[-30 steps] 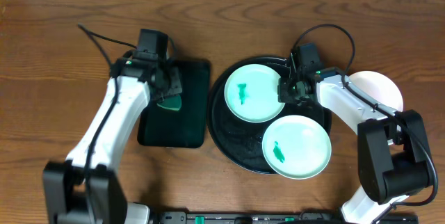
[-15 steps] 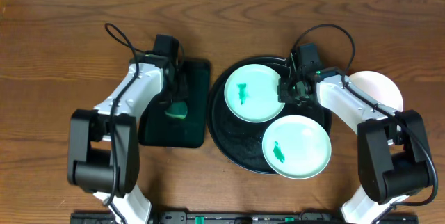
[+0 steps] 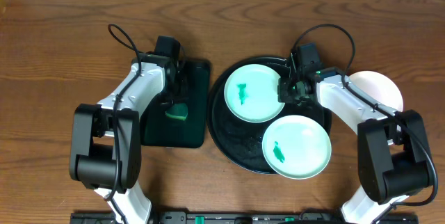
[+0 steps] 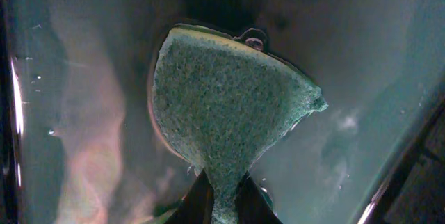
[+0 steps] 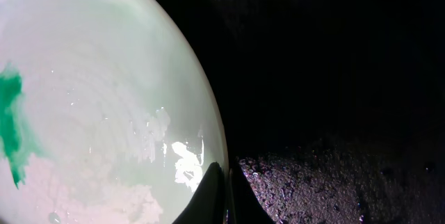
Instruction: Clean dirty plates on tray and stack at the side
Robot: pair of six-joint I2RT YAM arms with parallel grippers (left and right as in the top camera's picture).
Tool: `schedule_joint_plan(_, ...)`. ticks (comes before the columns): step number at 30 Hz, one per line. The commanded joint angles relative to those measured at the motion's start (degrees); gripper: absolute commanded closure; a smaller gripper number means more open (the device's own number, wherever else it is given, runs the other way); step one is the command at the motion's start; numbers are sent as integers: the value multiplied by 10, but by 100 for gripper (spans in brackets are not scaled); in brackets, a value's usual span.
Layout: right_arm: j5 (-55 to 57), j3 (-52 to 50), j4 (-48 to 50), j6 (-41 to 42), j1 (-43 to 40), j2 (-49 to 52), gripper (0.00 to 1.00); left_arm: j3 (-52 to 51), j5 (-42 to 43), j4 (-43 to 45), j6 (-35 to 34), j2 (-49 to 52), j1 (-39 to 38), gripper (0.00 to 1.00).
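Non-task stuff only:
- Green sponge (image 4: 222,106): narrow end pinched between the left gripper (image 4: 221,186) fingertips, fanning out wider ahead of them. Coarse green face toward the wrist cam, with a thin yellowish layer along the edge farthest from the fingertips.
- Rectangular black tray (image 3: 174,137): directly under that gripper, with the sponge over its lower half. The surface looks wet, with droplets and glare patches to the left of the fingertips and ahead of them. The raised rim shows to the lower right of the fingertips. Can't tell whether the sponge is touching the tray.
- Table (image 3: 42,113): brown wood grain under the tray and on all sides of it.
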Motion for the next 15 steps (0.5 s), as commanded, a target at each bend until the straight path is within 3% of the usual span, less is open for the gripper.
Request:
schedule_joint_plan(1, -5, -4, 0, -1, 3, 7, 98, 9, 3, 0, 10, -17, 2, 93)
schedule_joint_plan(8, -5, -4, 0, -1, 3, 7, 91, 10, -30, -3, 10, -81, 2, 93)
schedule_joint_plan(15, -5, -4, 0, -3, 3, 7, 91, -15, -31, 14, 10, -82, 2, 93)
